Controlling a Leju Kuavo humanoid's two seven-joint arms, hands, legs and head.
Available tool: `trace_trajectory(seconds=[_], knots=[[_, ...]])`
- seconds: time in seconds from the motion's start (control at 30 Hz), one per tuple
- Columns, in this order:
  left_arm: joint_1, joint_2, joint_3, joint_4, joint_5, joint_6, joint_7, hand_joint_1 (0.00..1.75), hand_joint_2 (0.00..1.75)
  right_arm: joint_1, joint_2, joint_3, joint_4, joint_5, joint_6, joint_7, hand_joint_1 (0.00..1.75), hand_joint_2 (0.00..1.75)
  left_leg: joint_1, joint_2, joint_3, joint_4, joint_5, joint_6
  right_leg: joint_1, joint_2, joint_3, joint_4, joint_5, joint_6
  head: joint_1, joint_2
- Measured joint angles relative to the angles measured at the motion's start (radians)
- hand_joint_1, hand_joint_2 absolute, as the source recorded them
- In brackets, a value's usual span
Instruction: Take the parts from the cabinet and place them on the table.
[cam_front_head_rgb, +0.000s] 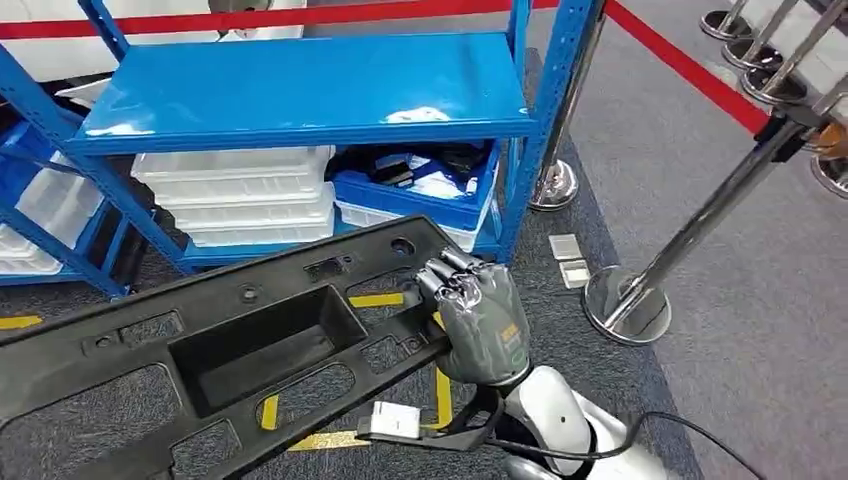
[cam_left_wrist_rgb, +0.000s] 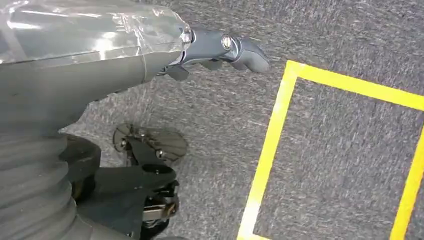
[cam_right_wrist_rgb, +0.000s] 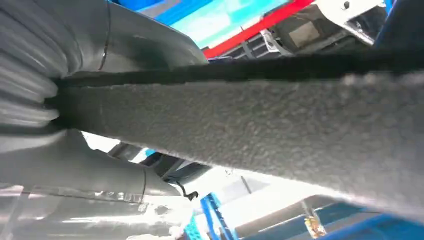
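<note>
R hand up close in head view, fingers wrapped over the rim of the long black plastic part, grasping it near its right end. Part is out of the cabinet, held in the air in front of the blue shelf rack, tilted: right end higher, left end running off frame low-left. Has a deep rectangular pocket mid-body plus several cut-outs and round holes; carpet and yellow floor tape visible thru the openings. R wrist view: part's rough grey underside crosses the frame, clamped between the thick thumb and the ribbed cover side of the hand.

L hand in its wrist view: holding nothing, hanging over grey carpet, fingers bunched together in a slight curl. Can't tell if clenched or loose from that angle. Yellow tape square on floor just beside it.

Rack: top shelf bare blue; lower shelf has stacked white trays at left, blue bin w/ mixed dark and white parts at right, sitting on another white tray. More white trays in the next rack at far left edge.

Right of rack: chrome stanchions w/ red belt, two small metal plates on carpet near the closest base.
</note>
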Motion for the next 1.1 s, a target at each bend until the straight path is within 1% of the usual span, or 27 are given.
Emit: trace_trajectory(seconds=[0.03,0.07,0.1,0.17,0.2,0.23,0.27,0.3,0.37,0.4,0.43,0.5,0.53,0.57,0.6,0.63,0.7,0.73,0.77,0.8,0.87,0.9,0.93,0.97,1.03,1.07,1.1], knots=[[0.0,0.0,0.0,0.0,0.0,0.0,0.0,0.0,1.75,0.0,0.0,0.0,0.001,0.0,0.0,0.0,1.75,1.75,0.001,0.0,-0.002,0.001,0.004,-0.006,0.0,-0.001,-0.003,-0.004,0.007,-0.01,0.0,0.0],[-0.001,0.0,0.0,0.0,-0.001,0.0,0.0,0.0,1.75,-0.001,0.0,-0.001,0.002,-0.001,0.0,0.0,1.75,1.75,0.003,-0.002,-0.007,0.011,-0.01,-0.011,-0.007,-0.005,-0.006,-0.01,0.015,-0.02,0.0,0.0],[-0.001,0.0,0.001,0.0,-0.003,0.0,0.0,0.0,1.75,-0.002,0.002,-0.001,0.002,-0.003,0.0,0.0,1.75,1.75,0.004,-0.002,-0.021,0.049,-0.052,-0.018,-0.006,-0.006,-0.013,-0.01,0.022,-0.026,-0.007,0.0],[0.0,0.0,0.005,0.0,-0.009,0.0,0.0,0.0,1.75,-0.001,0.002,-0.001,0.002,-0.005,-0.002,0.0,1.75,1.75,0.007,-0.002,-0.072,0.196,-0.146,-0.026,-0.004,-0.008,-0.028,-0.008,0.032,-0.034,-0.015,0.0],[0.0,0.0,0.005,0.0,-0.012,0.0,0.0,0.0,1.75,-0.001,0.002,-0.001,0.003,-0.004,-0.003,0.0,1.75,1.75,0.007,-0.002,-0.091,0.258,-0.174,-0.028,-0.003,-0.009,-0.035,-0.007,0.036,-0.035,-0.015,0.0],[0.0,0.0,0.005,0.0,-0.013,0.0,0.0,0.0,1.75,-0.001,0.002,-0.001,0.003,-0.003,-0.005,-0.001,1.75,1.75,0.007,-0.002,-0.092,0.289,-0.182,-0.028,-0.002,-0.009,-0.043,-0.004,0.041,-0.034,-0.015,0.0],[0.0,0.0,0.005,0.0,-0.013,0.0,0.0,0.0,1.75,-0.001,0.003,-0.002,0.003,-0.003,-0.006,-0.002,1.75,1.75,0.006,-0.002,-0.074,0.273,-0.169,-0.026,-0.001,-0.009,-0.049,-0.004,0.044,-0.034,-0.015,0.0],[0.0,0.0,0.005,0.0,-0.013,0.0,0.0,0.0,1.75,-0.001,0.003,-0.002,0.003,-0.002,-0.007,-0.003,1.75,1.75,0.006,-0.002,-0.03,0.211,-0.138,-0.02,-0.001,-0.008,-0.053,-0.002,0.047,-0.032,-0.015,0.0],[-0.001,0.0,0.005,0.0,-0.014,0.0,0.0,0.0,1.75,-0.001,0.004,-0.002,0.003,-0.002,-0.007,-0.003,1.75,1.75,0.002,-0.004,0.077,0.036,-0.069,-0.003,0.0,-0.007,-0.054,-0.002,0.052,-0.028,-0.016,0.0],[-0.003,0.0,0.005,0.0,-0.016,0.0,0.0,0.0,1.75,-0.001,0.005,-0.004,0.003,-0.002,-0.008,-0.003,1.75,1.75,-0.002,-0.009,0.096,-0.015,-0.075,0.004,0.002,-0.007,-0.058,-0.001,0.056,-0.023,-0.016,0.0],[-0.004,0.0,0.006,0.0,-0.019,0.0,0.0,0.0,1.75,-0.001,0.005,-0.007,0.003,-0.003,-0.011,-0.005,1.75,1.75,-0.004,-0.008,0.097,-0.027,-0.07,0.003,0.003,-0.007,-0.062,0.003,0.059,-0.017,-0.016,0.0],[-0.001,0.0,0.006,0.0,-0.022,0.0,0.0,0.0,1.75,0.001,0.006,-0.01,0.003,-0.007,-0.026,-0.01,1.75,1.75,-0.009,-0.009,0.087,-0.021,-0.065,0.01,-0.001,-0.008,-0.067,0.0,0.069,-0.003,-0.016,0.0],[0.001,0.0,0.006,0.0,-0.024,0.001,0.0,0.0,1.75,0.001,0.007,-0.011,0.003,-0.014,-0.035,-0.016,1.75,1.75,-0.009,-0.008,0.085,-0.027,-0.057,0.018,0.001,-0.008,-0.067,-0.002,0.074,0.003,-0.015,0.0],[0.0,0.0,0.006,0.0,-0.025,0.002,0.0,0.0,1.75,0.004,0.007,-0.014,0.003,-0.024,-0.047,-0.021,1.75,1.75,0.003,-0.001,0.084,-0.039,-0.045,0.027,-0.001,-0.006,-0.073,0.017,0.057,0.005,-0.016,0.0],[-0.002,0.0,0.006,0.0,-0.026,0.002,0.0,0.0,1.75,0.005,0.007,-0.016,0.002,-0.027,-0.055,-0.024,1.75,1.75,0.001,-0.001,0.078,-0.04,-0.038,0.034,0.003,-0.005,-0.087,0.045,0.022,0.008,-0.012,0.0],[-0.002,0.0,0.006,0.0,-0.026,0.002,0.0,0.0,1.75,0.005,0.007,-0.017,0.002,-0.029,-0.056,-0.026,1.75,1.75,0.001,0.0,0.069,-0.039,-0.033,0.041,0.001,-0.003,-0.11,0.106,-0.027,0.012,-0.004,0.0],[0.0,0.0,0.006,0.0,-0.027,0.002,0.0,0.0,1.75,0.009,0.007,-0.017,0.003,-0.031,-0.055,-0.025,1.75,1.75,-0.001,0.002,0.053,-0.036,-0.025,0.043,0.0,-0.002,-0.159,0.251,-0.108,0.018,0.0,0.0],[0.0,0.0,0.006,0.0,-0.027,0.003,0.0,0.0,1.75,0.011,0.007,-0.018,0.003,-0.032,-0.055,-0.025,1.75,1.75,-0.001,0.003,0.044,-0.033,-0.02,0.042,-0.001,-0.002,-0.169,0.297,-0.124,0.021,0.0,0.0],[0.001,0.0,0.006,0.0,-0.027,0.003,0.0,0.0,1.75,0.013,0.006,-0.018,0.003,-0.032,-0.055,-0.025,1.75,1.75,-0.001,0.003,0.035,-0.03,-0.017,0.041,-0.003,-0.003,-0.156,0.292,-0.113,0.022,0.002,0.0],[0.001,0.0,0.006,0.0,-0.027,0.003,0.0,0.0,1.75,0.013,0.006,-0.018,0.003,-0.033,-0.054,-0.024,1.75,1.75,0.0,0.003,0.029,-0.027,-0.015,0.039,-0.005,-0.003,-0.119,0.242,-0.083,0.023,0.003,0.0],[0.0,0.0,0.006,0.0,-0.029,0.003,-0.001,0.0,1.75,0.013,0.007,-0.019,0.003,-0.033,-0.054,-0.024,1.75,1.75,0.003,0.003,0.02,-0.016,-0.013,0.035,-0.008,-0.003,-0.016,0.072,-0.011,0.022,0.005,0.0],[0.0,0.0,0.006,0.0,-0.03,0.003,-0.001,0.0,1.75,0.012,0.007,-0.019,0.003,-0.033,-0.054,-0.024,1.75,1.75,0.002,0.003,0.012,-0.009,-0.013,0.03,-0.009,-0.004,0.014,0.008,-0.013,0.021,0.007,0.0],[-0.001,0.0,0.006,0.0,-0.031,0.003,-0.002,0.0,1.75,0.011,0.008,-0.021,0.003,-0.033,-0.054,-0.024,1.75,1.75,-0.006,0.001,0.002,0.008,-0.012,0.024,-0.002,-0.002,0.016,-0.012,-0.009,0.018,0.01,0.0],[0.0,0.0,0.006,0.0,-0.031,0.003,-0.002,0.0,1.75,0.013,0.007,-0.023,0.003,-0.033,-0.053,-0.024,1.75,1.75,-0.005,0.001,-0.003,0.005,-0.007,0.017,-0.002,-0.001,0.006,-0.002,-0.007,0.012,0.005,0.0],[0.001,0.0,0.006,0.0,-0.031,0.003,-0.002,0.0,1.75,0.016,0.007,-0.025,0.003,-0.033,-0.053,-0.023,1.75,1.75,-0.004,0.001,-0.004,0.003,0.001,0.005,0.0,0.001,0.002,0.001,-0.002,0.004,0.003,0.0],[0.0,0.0,0.006,0.0,-0.031,0.003,-0.002,0.0,1.75,0.015,0.007,-0.026,0.003,-0.033,-0.053,-0.023,1.75,1.75,-0.004,-0.001,-0.008,0.007,-0.004,0.0,-0.005,-0.002,-0.001,-0.008,0.005,-0.008,0.004,0.0],[0.0,0.0,0.006,0.0,-0.031,0.003,-0.002,0.0,1.75,0.014,0.007,-0.026,0.003,-0.033,-0.053,-0.023,1.75,1.75,-0.001,-0.002,-0.013,0.027,-0.03,-0.008,-0.007,-0.004,-0.003,-0.008,0.011,-0.017,0.001,0.0]])
